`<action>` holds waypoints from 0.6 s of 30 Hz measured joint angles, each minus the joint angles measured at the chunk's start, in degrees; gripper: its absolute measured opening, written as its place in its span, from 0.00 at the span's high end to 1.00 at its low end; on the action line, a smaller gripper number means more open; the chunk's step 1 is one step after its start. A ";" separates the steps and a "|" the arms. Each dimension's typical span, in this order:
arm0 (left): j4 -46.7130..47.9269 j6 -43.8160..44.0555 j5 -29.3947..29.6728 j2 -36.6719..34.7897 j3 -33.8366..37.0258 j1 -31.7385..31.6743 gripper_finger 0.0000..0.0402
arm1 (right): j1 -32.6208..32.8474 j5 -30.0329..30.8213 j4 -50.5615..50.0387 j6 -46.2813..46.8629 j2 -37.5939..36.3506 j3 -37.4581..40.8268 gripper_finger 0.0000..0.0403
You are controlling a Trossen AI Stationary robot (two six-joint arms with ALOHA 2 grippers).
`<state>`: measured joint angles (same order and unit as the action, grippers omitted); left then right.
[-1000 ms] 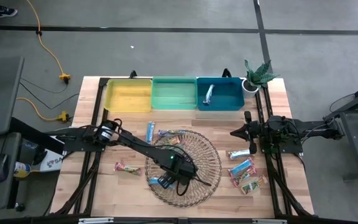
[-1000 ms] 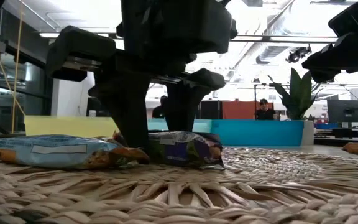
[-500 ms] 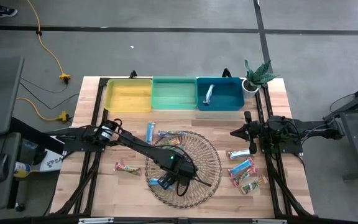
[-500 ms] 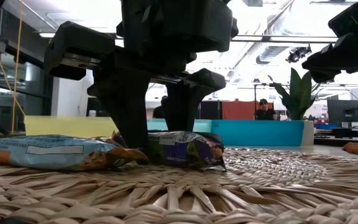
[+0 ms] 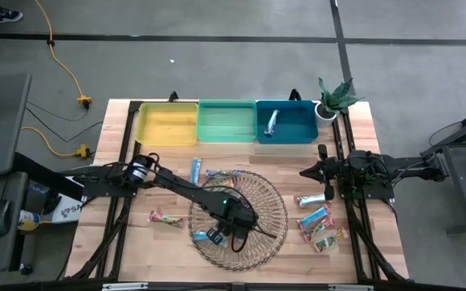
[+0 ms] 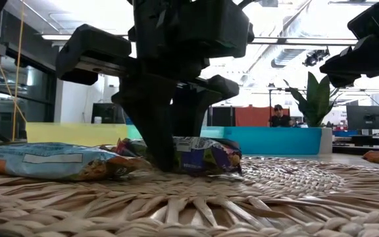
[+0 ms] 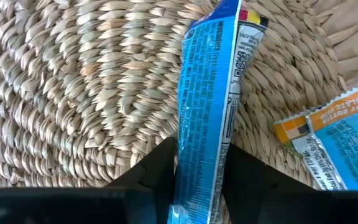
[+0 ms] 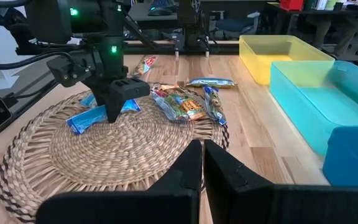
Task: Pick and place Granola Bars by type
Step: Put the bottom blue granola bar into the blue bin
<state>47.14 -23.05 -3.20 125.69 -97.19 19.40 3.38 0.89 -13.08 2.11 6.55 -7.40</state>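
Left gripper [image 7: 199, 177] down on wicker tray [image 7: 73, 93], fingers pinching bright blue granola bar [image 7: 210, 106] between them.

Left tool [image 5: 219, 235] down on wicker tray [image 5: 269, 202], at a blue bar [image 5: 203, 237] on its near-left edge. Right tool [image 5: 307, 171] hangs right of tray, above bars [image 5: 318, 224] on the surface [image 5: 120, 234]. One bar [image 5: 272, 122] lies in blue bin [image 5: 298, 125] beyond tray.

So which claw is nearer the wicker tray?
Left. The left claw is over the wicker tray, closed on a blue bar; the right claw hangs beyond the tray's edge.
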 joint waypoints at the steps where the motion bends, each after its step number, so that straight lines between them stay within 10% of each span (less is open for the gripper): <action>1: 0.00 0.01 0.27 0.00 0.00 0.01 0.74 | -0.02 -0.02 0.00 0.02 0.00 0.00 1.00; 18: 9.44 -0.49 5.15 0.37 -10.61 -1.75 0.89 | 0.00 -0.01 0.00 0.00 0.00 0.00 1.00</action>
<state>56.58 -23.55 1.95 126.06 -107.80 17.65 3.38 0.87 -13.08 2.11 6.55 -7.40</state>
